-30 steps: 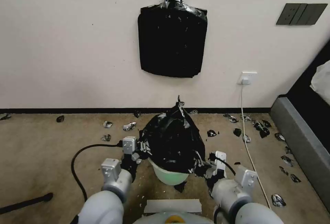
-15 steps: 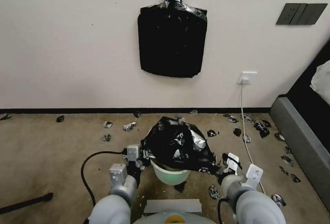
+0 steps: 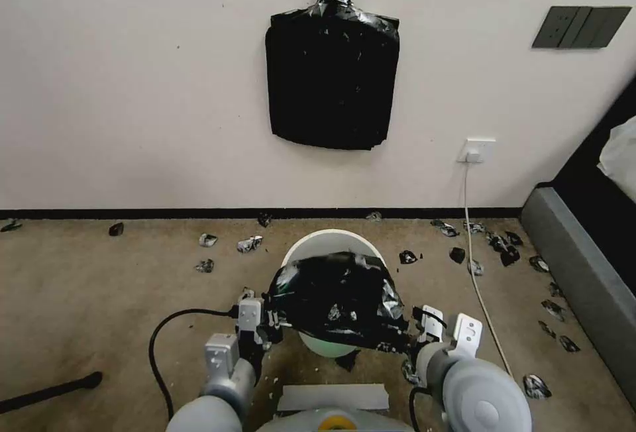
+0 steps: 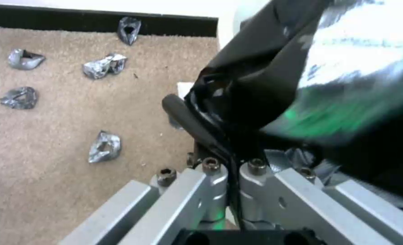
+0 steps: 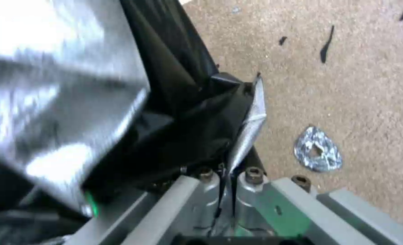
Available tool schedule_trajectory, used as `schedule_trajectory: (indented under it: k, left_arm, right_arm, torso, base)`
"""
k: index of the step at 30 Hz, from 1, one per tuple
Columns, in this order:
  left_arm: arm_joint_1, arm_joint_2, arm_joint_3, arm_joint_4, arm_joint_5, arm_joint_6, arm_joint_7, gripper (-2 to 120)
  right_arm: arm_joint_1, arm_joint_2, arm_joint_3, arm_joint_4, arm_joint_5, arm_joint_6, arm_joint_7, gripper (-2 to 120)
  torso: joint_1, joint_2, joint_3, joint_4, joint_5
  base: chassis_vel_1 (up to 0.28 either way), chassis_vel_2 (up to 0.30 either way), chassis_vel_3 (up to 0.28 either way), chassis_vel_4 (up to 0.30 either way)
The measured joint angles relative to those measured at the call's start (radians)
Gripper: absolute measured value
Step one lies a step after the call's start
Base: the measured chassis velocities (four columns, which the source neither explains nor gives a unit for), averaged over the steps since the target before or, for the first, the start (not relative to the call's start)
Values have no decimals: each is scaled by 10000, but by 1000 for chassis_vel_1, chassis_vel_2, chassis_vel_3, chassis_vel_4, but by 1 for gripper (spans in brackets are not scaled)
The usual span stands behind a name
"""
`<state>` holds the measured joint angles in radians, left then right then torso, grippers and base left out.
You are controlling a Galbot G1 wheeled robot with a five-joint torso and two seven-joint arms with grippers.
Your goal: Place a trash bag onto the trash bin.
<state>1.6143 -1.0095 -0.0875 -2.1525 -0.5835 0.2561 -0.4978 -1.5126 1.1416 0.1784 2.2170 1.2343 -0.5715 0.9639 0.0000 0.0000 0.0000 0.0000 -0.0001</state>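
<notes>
The bag (image 3: pixel 338 303), a second ago peaked over the bin (image 3: pixel 331 241), is now lying lower and nearer, exposing the far rim. Left tool (image 3: pixel 265 316) and right tool (image 3: pixel 412 340) are both clamping its edges. Coverage is slipping.

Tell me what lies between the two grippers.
In the head view, the trash bag stretches between the left gripper and right gripper, each shut on an edge, draped over the near half of the trash bin.
</notes>
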Motion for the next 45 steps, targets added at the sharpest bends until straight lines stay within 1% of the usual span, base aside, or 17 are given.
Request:
schedule_trajectory:
  k: [7,13,15,18,22,24,28,32,34,38,39,41,42,43,44,45]
  left_arm:
    - [-346,121,60,416,-97,296,62,0]
    - [-407,105,27,516,-123,333,65,0]
    - [-369,114,8,434,-164,340,65,0]
    - [-138,242,-84,-36,-255,423,71,0]
    - [-67,426,-119,-139,-292,558,76,0]
    - [-166,557,-118,52,-295,595,93,0]
    - [-430,543,-96,345,-305,597,101,0]
    - [-686,509,-74,655,-303,495,103,0]
    - [-736,451,-120,748,-294,329,104,0]
    - [-702,418,-185,750,-294,265,105,0]
    - [-494,409,-282,608,-283,220,102,4]
    - [-247,377,-302,395,-201,211,117,12]
    - [-247,377,-302,395,-201,211,117,12]
    - [-136,341,-320,309,-49,217,117,19]
    - [-64,311,-336,258,85,224,117,23]
    - [-64,311,-336,258,85,224,117,23]
  right_arm:
    - [531,-100,-216,-433,33,-248,-31,0]
    - [468,-139,-384,-518,-251,-409,-173,0]
    - [377,-142,-418,-446,-430,-438,-227,0]
    - [-7,-151,-425,10,-574,-549,-290,0]
    - [-145,-212,-445,25,-687,-662,-401,0]
    - [-70,-223,-471,-355,-945,-685,-610,0]
    - [253,-203,-482,-808,-1014,-662,-695,0]
    - [610,-203,-546,-1225,-1359,-335,-975,0]
    - [689,-227,-580,-1334,-1673,-128,-1205,0]
    - [640,-286,-588,-1307,-1773,-66,-1346,0]
    - [349,-389,-566,-1118,-1965,34,-1525,3]
    - [9,-458,-527,-833,-2156,122,-1700,12]
    - [9,-458,-527,-833,-2156,122,-1700,12]
    - [-220,-506,-500,-621,-2266,149,-1771,19]
    - [-397,-539,-483,-459,-2357,157,-1807,22]
    - [-397,-539,-483,-459,-2357,157,-1807,22]
  torso:
    - [-1,0,0,0,0]
    - [0,0,1,0,0]
    - [0,0,1,1,0]
    - [0,0,0,0,0]
    - [0,0,0,0,0]
    - [0,0,0,0,1]
    - [0,0,1,0,1]
    - [0,0,1,0,1]
    - [0,0,1,1,1]
    - [0,0,1,0,1]
    - [0,0,1,1,1]
    - [0,0,0,1,2]
    - [0,0,0,1,2]
    - [0,0,0,0,1]
    - [0,0,0,0,1]
    - [0,0,0,0,1]
  base:
    - [0,0,0,0]
    - [0,0,0,0]
    - [0,0,0,0]
    - [0,0,0,0]
    - [0,0,0,0]
    - [0,0,0,0]
    - [0,0,0,0]
    - [0,0,0,0]
    - [0,0,0,0]
    - [0,0,0,0]
    - [0,0,0,0]
    - [0,0,0,0]
    - [0,0,0,0]
    - [0,0,0,0]
    - [0,0,0,0]
    - [0,0,0,0]
